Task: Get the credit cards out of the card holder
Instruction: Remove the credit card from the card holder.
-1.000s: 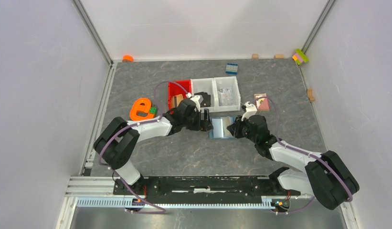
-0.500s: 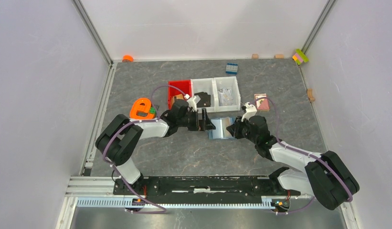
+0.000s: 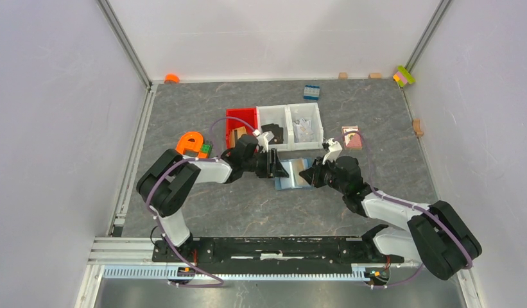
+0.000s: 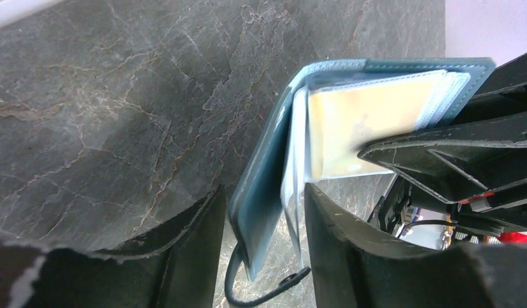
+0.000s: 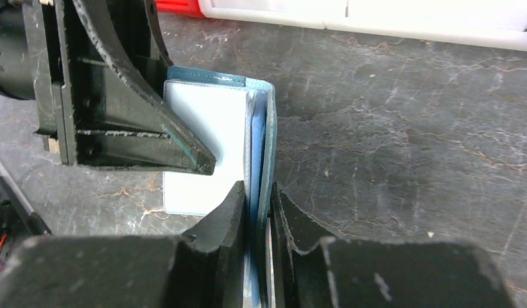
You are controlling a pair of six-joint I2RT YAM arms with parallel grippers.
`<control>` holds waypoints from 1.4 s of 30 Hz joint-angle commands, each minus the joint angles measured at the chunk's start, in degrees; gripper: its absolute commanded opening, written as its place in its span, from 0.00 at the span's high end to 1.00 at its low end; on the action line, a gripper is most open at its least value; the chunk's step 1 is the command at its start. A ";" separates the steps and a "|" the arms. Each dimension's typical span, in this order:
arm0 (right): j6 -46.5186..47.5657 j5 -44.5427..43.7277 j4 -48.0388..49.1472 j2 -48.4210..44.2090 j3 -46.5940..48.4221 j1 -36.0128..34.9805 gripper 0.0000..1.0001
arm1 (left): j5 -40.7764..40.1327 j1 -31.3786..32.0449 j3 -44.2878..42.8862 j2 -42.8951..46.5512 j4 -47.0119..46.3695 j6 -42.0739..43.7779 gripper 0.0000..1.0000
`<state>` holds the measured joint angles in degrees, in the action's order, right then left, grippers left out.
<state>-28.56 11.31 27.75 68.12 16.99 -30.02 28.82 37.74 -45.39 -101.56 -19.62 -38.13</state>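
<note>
The steel-blue card holder (image 3: 293, 176) is held up off the table between both arms, folded partly open. My right gripper (image 5: 257, 189) is shut on its right cover and clear sleeves (image 5: 206, 115). In the left wrist view a tan-gold credit card (image 4: 370, 122) sits inside a clear sleeve. My left gripper (image 4: 260, 192) straddles the card holder's left cover (image 4: 267, 173) and a loose sleeve; its jaws are open, with a gap showing beside the cover. From above, the left gripper (image 3: 276, 168) meets the card holder from the left and the right gripper (image 3: 312, 173) from the right.
Just behind the grippers stand a red bin (image 3: 241, 122) and two white bins (image 3: 289, 122). An orange part (image 3: 191, 144) lies by the left forearm. A dark-blue studded brick (image 3: 311, 92) lies further back, and a small pink card (image 3: 352, 136) lies to the right.
My left gripper has slid in over the card holder's left edge and its jaws have narrowed. The card holder and right gripper have shifted slightly left.
</note>
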 commanded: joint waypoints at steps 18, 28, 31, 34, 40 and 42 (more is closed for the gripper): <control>-2.13 8.81 16.65 -6.69 -5.39 -0.30 0.83 | -18.57 -0.07 13.36 30.87 -5.90 4.62 0.00; -1.84 8.60 17.78 -9.38 -6.49 -0.25 0.81 | -16.23 -0.12 23.68 37.73 -23.64 2.50 0.00; -1.94 8.91 17.87 -9.75 -6.48 -0.30 0.81 | -12.53 0.12 17.76 35.05 -14.10 4.17 0.00; -2.11 9.38 18.30 -9.93 -6.55 -0.29 0.80 | -11.07 0.82 17.46 34.03 -15.05 4.32 0.02; -2.93 10.89 20.14 -8.64 -6.20 -0.28 0.80 | -8.63 1.46 14.70 29.55 -11.71 5.45 0.07; -3.21 9.81 19.87 -7.77 -5.40 -0.30 0.79 | -8.33 1.55 14.33 26.81 -11.78 5.17 0.09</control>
<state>-30.83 20.95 43.29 59.46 10.39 -30.02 17.85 38.94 -28.67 -70.78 -32.03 -35.68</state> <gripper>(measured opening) 0.210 0.926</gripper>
